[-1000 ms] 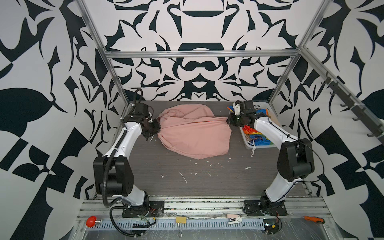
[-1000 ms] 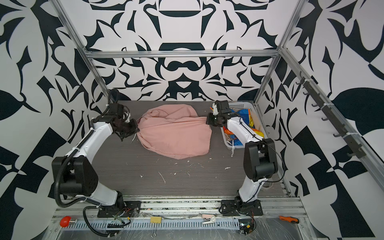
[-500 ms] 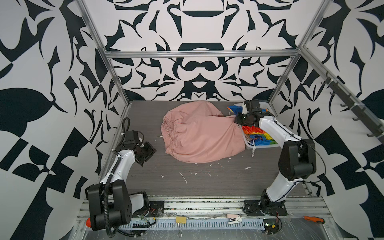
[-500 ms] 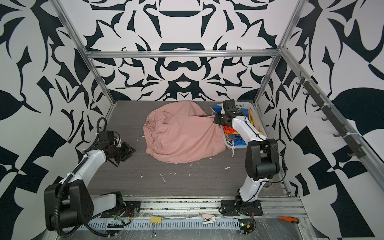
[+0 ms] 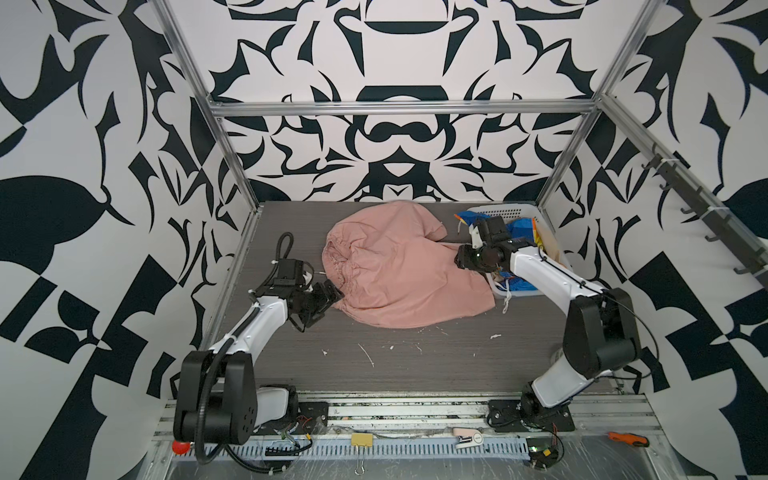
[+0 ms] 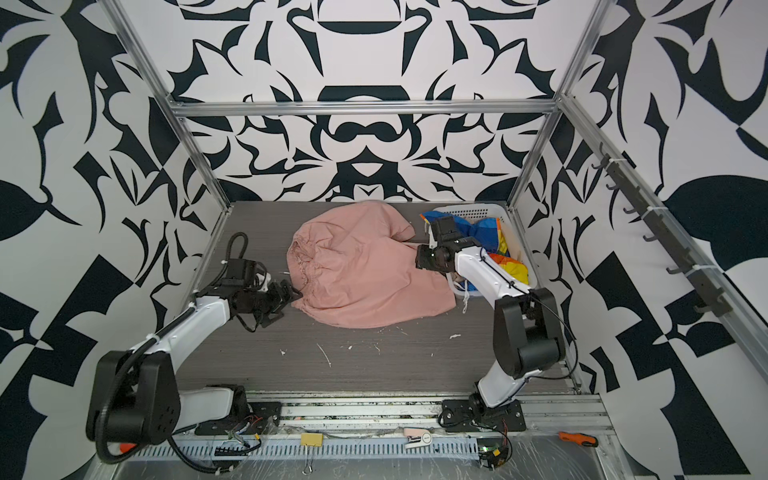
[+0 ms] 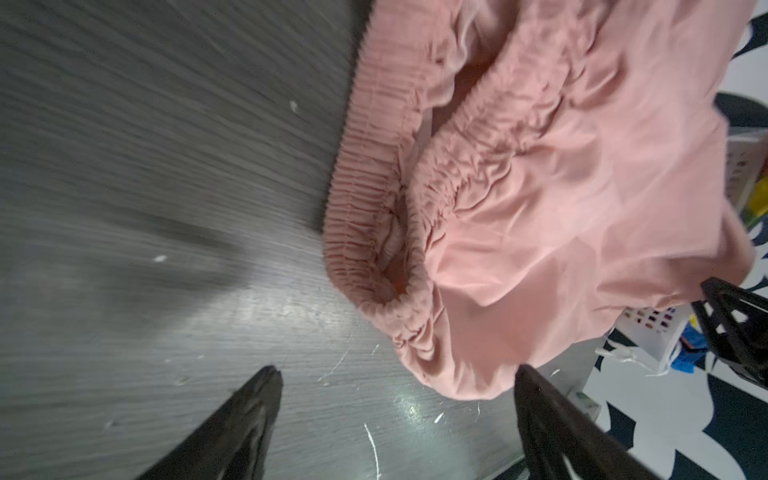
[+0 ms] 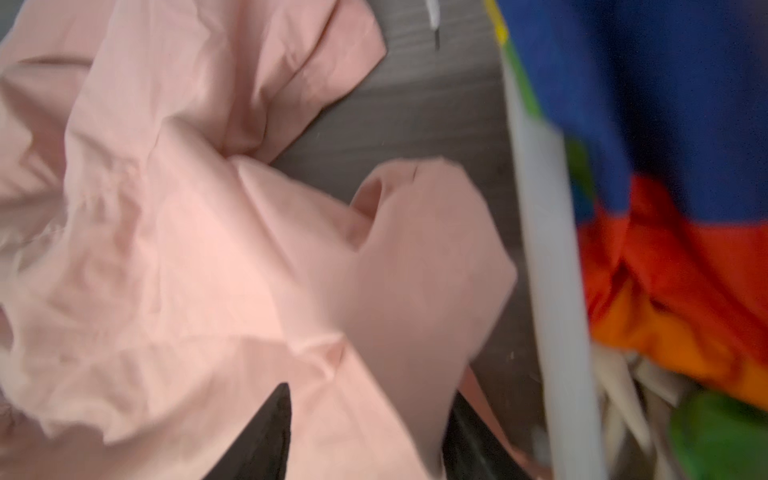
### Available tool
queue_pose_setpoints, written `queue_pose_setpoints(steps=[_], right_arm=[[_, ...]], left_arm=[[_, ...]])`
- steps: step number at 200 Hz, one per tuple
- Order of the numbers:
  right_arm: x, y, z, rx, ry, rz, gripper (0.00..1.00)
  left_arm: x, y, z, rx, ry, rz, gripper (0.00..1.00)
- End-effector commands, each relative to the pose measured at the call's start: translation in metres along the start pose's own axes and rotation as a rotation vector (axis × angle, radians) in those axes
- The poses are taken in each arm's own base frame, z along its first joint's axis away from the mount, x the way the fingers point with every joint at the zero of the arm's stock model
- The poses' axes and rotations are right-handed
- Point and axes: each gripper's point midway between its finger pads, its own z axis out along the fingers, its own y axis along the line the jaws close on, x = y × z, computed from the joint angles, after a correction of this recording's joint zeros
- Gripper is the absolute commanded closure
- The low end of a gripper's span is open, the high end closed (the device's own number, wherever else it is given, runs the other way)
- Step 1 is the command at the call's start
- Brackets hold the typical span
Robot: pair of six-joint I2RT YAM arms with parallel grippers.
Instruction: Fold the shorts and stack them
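Bare dark grey wood-grain tabletop (image 5: 374, 365) open across the front and left, crumpled salmon-pink cloth shorts (image 5: 399, 270) filling the middle rear, white perforated plastic basket (image 5: 503, 211) blocking the right rear corner.

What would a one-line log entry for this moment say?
left tool: open, beside pink shorts waistband | right tool: open, over its leg | rainbow shorts: in basket

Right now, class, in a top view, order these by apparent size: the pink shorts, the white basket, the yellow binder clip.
1. pink shorts
2. white basket, partly hidden
3. yellow binder clip, smallest though nearest the camera
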Motion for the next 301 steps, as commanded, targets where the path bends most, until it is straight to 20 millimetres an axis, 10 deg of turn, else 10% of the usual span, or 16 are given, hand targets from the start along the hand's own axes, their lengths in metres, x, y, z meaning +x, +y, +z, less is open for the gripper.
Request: queue_pose_setpoints(steps=[1,36,86,141,190,222,249,301], right_arm=[[0.009,-0.005,-0.022,0.024,-0.043,-0.005,0.37],[0.043,-0.016,-0.027,0.04,-0.016,-0.007,0.34],[0.071,-0.026,-0.025,0.043,0.017,-0.003,0.34],[0.106,-0.035,-0.015,0.044,0.08,0.018,0.34],[0.14,-0.025,0.004,0.038,0.15,-0.012,0.38],[0.154,-0.006,0.014,0.029,0.172,-0.057,0.59],[0.119,-0.002,0.012,0.07,0.115,-0.11,1.0],[-0.028,0.001,-0.071,0.118,-0.174,-0.107,1.0]], left_arm=[[0.0,0.003,0.012,-0.059,0.033,0.016,0.11],[-0.016,0.008,0.028,-0.088,0.018,0.02,0.25],[-0.041,-0.01,0.024,-0.066,-0.005,0.069,1.0],[-0.071,-0.009,-0.029,-0.008,-0.142,0.025,1.0],[-0.074,-0.002,-0.029,0.021,-0.137,-0.012,1.0],[-0.079,-0.006,-0.03,0.047,-0.145,-0.022,1.0],[-0.09,-0.009,-0.036,0.089,-0.174,-0.049,1.0],[-0.131,-0.011,-0.085,0.212,-0.303,-0.151,1.0]])
